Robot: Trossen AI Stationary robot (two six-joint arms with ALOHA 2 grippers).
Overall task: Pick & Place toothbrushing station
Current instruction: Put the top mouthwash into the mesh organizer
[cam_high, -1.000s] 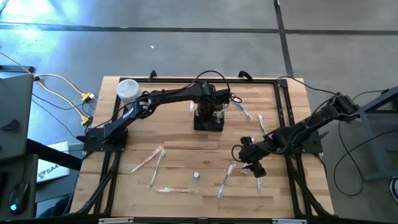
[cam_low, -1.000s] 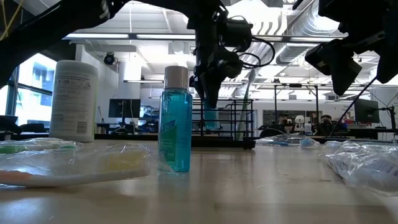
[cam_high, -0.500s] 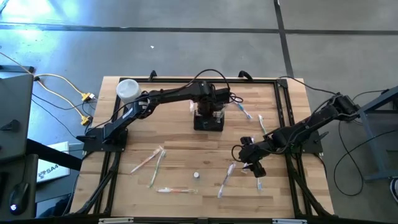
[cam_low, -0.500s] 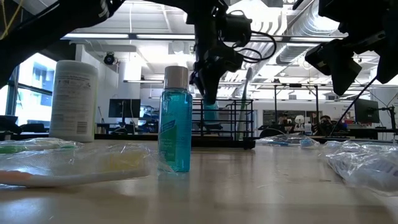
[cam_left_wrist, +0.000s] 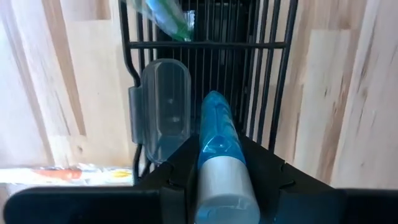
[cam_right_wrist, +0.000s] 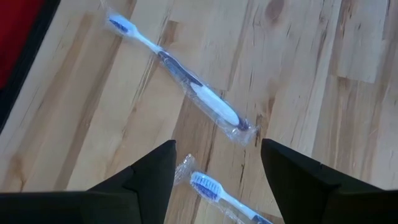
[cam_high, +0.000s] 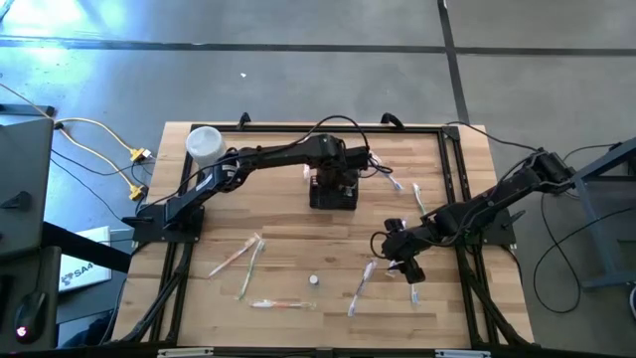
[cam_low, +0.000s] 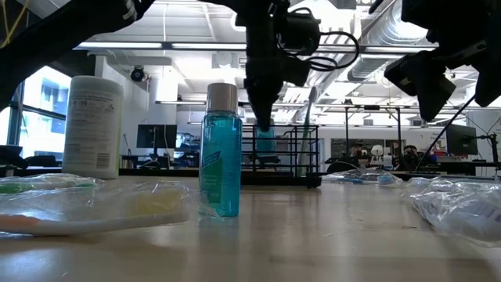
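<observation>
Left claw [cam_left_wrist: 211, 180]: I am gripping a blue tube [cam_left_wrist: 217, 140], holding it partly inside the black wire caddy [cam_high: 333, 191].
Change: my wrist is now sitting slightly higher over the caddy than a second ago.
Caddy: standing mid-counter [cam_high: 298, 239], toward the far edge.
Right claw [cam_right_wrist: 217, 165]: partly open, hovering over wrapped toothbrushes [cam_right_wrist: 186, 84], unchanged.

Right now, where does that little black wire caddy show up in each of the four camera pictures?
High view: black wire caddy at the table's middle, far half, under the left arm.
Low view: caddy behind the blue bottle.
Left wrist view: caddy fills the centre.
Right wrist view: not in it.
Shared landmark: the left gripper above it.
</observation>
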